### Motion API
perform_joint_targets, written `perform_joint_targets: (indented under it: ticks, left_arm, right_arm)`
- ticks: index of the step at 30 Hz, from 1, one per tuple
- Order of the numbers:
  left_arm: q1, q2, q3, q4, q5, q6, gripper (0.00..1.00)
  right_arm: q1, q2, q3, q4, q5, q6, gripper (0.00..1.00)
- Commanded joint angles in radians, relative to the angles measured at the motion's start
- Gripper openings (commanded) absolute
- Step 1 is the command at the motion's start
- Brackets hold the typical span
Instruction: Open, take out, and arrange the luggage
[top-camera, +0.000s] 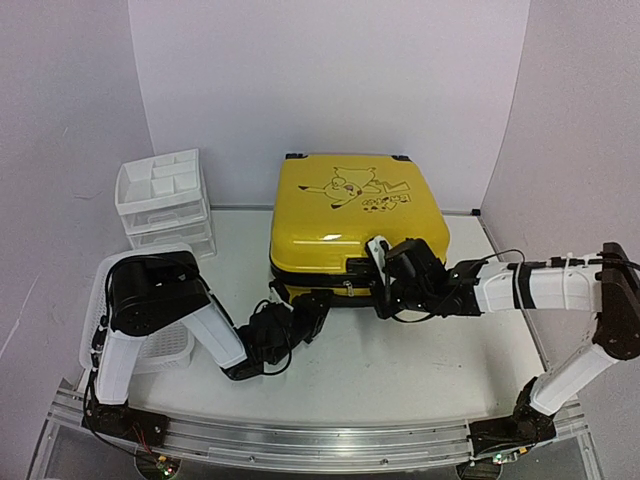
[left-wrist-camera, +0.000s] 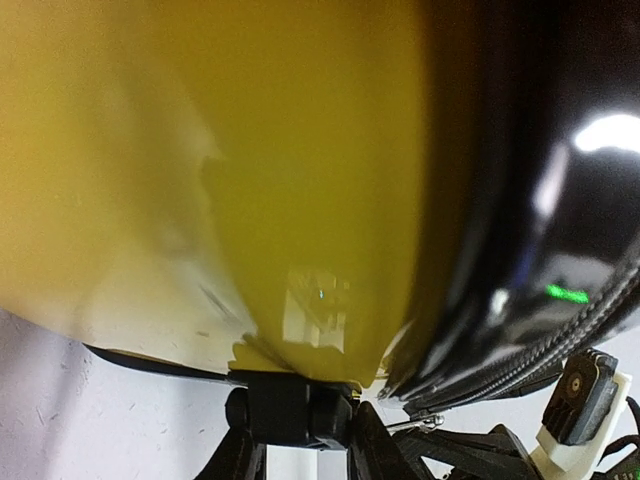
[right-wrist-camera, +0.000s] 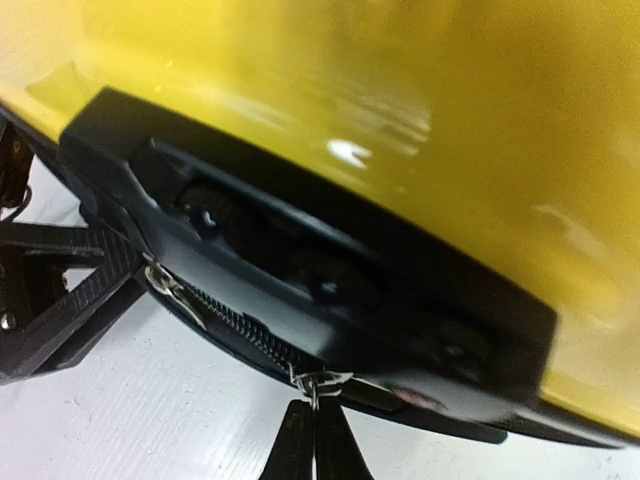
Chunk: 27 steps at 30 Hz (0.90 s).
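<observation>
The luggage (top-camera: 358, 225), a yellow suitcase with a cartoon print, lies flat and zipped at mid-table. My left gripper (top-camera: 312, 305) is low at its front left corner. In the left wrist view the yellow shell (left-wrist-camera: 250, 180) fills the frame. There my left gripper (left-wrist-camera: 303, 422) has a finger pressed on each side of a black corner block (left-wrist-camera: 290, 400) under the shell. My right gripper (top-camera: 385, 292) is at the front edge by the black lock housing (right-wrist-camera: 300, 265). The right gripper (right-wrist-camera: 317, 412) is shut on a silver zipper pull (right-wrist-camera: 320, 383). A second pull (right-wrist-camera: 170, 288) hangs further left along the zipper.
A white plastic drawer unit (top-camera: 165, 200) stands at the back left. A white mesh basket (top-camera: 150, 345) sits at the near left, partly under my left arm. Pale walls close in the table (top-camera: 420, 365) on three sides.
</observation>
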Motion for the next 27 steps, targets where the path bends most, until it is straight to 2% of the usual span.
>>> perform_joint_targets:
  ticks: [1, 6, 8, 11, 15, 18, 19, 21, 23, 27]
  left_arm:
    - [0.063, -0.024, -0.012, 0.089, -0.154, 0.048, 0.15]
    - [0.075, -0.041, -0.039, 0.088, -0.174, 0.047, 0.13]
    - [0.082, -0.055, -0.052, 0.088, -0.176, 0.050, 0.13]
    - [0.089, -0.073, -0.074, 0.088, -0.180, 0.058, 0.13]
    - [0.095, -0.089, -0.100, 0.088, -0.185, 0.058, 0.12]
    - [0.097, -0.101, -0.116, 0.088, -0.183, 0.057, 0.12]
    - [0.097, -0.105, -0.120, 0.088, -0.182, 0.059, 0.12]
    - [0.097, -0.114, -0.126, 0.086, -0.181, 0.077, 0.12]
    - [0.096, -0.120, -0.130, 0.086, -0.174, 0.085, 0.11]
    - [0.097, -0.125, -0.137, 0.084, -0.177, 0.080, 0.11]
  right_arm:
    - [0.012, -0.152, -0.043, -0.119, 0.272, 0.072, 0.00]
    - [0.003, -0.175, -0.086, -0.135, 0.390, 0.041, 0.00]
    - [-0.031, -0.185, -0.093, -0.197, 0.408, 0.056, 0.00]
    - [-0.145, -0.252, -0.142, -0.209, 0.238, 0.059, 0.00]
    - [-0.243, -0.349, -0.196, -0.208, 0.162, -0.021, 0.00]
    - [-0.358, -0.402, -0.223, -0.196, 0.007, -0.078, 0.00]
    - [-0.392, -0.405, -0.225, -0.184, -0.075, -0.119, 0.00]
    - [-0.442, -0.382, -0.214, -0.157, -0.116, -0.172, 0.00]
    - [-0.515, -0.345, -0.176, -0.148, -0.181, -0.177, 0.00]
    - [-0.663, -0.254, -0.118, -0.129, -0.404, -0.200, 0.00]
